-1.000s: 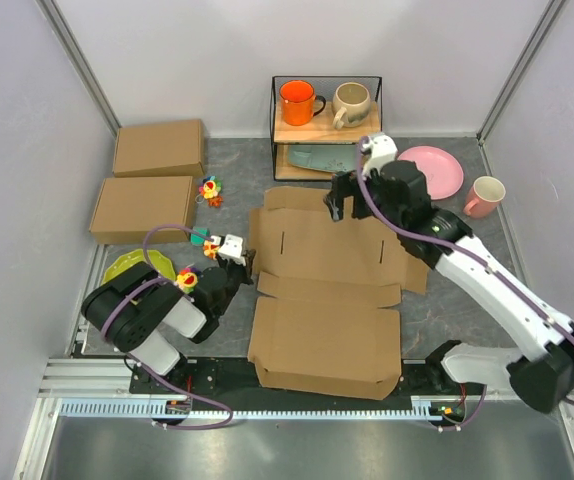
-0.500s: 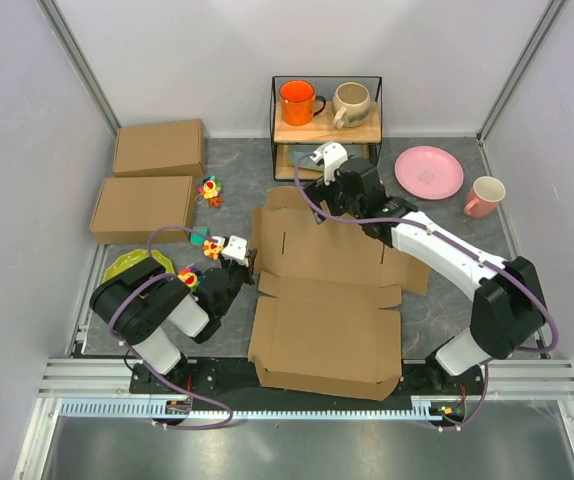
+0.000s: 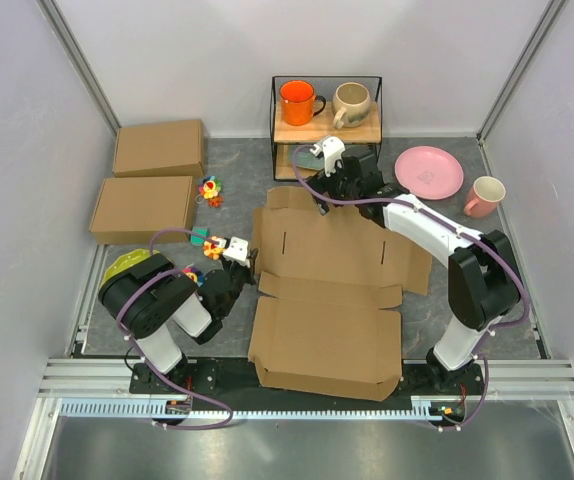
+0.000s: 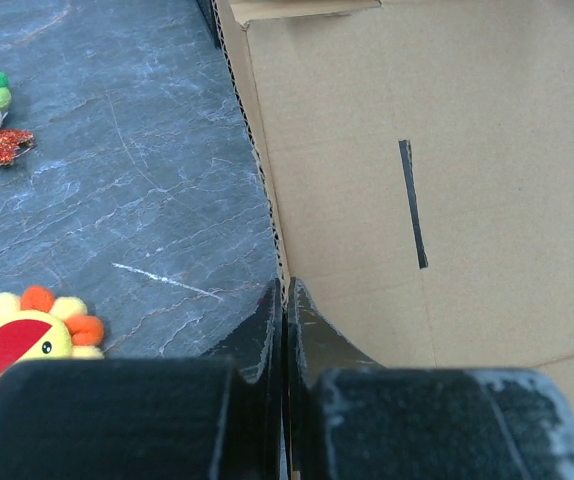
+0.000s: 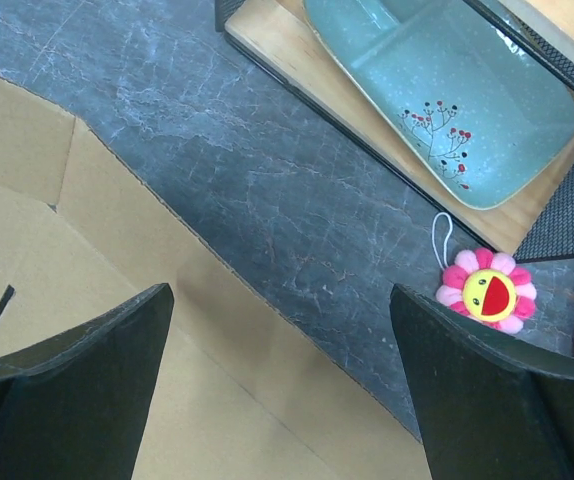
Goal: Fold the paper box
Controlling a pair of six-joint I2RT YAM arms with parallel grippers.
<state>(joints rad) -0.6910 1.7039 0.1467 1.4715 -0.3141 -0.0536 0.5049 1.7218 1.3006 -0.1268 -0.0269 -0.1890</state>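
Jaws of the left gripper (image 4: 285,296) are pressed together on the left edge of the paper box (image 3: 327,250); the corrugated edge runs straight in between the two black fingers. Jaws of the right gripper (image 5: 279,296) are spread wide and hold nothing. They hang over the far edge of the sheet, with one finger above the cardboard and the other above the grey counter (image 3: 442,300).

The paper box lies open and flat in the middle of the counter. Its biggest panel is at the near side and reaches the rail at the arm bases. A thin slit is cut in the panel just right of the pinched edge.

Only a narrow strip of counter separates the far edge from the wire shelf (image 3: 276,120), where a teal plate (image 5: 437,90) lies on the lower board. A small flower toy (image 5: 482,292) sits beside that shelf. Left of the sheet there is bare counter up to the two closed cardboard boxes (image 3: 145,205), with more flower toys (image 4: 27,335) on it. On the right, a free band runs toward the pink plate (image 3: 429,172) and the pink mug (image 3: 485,196).
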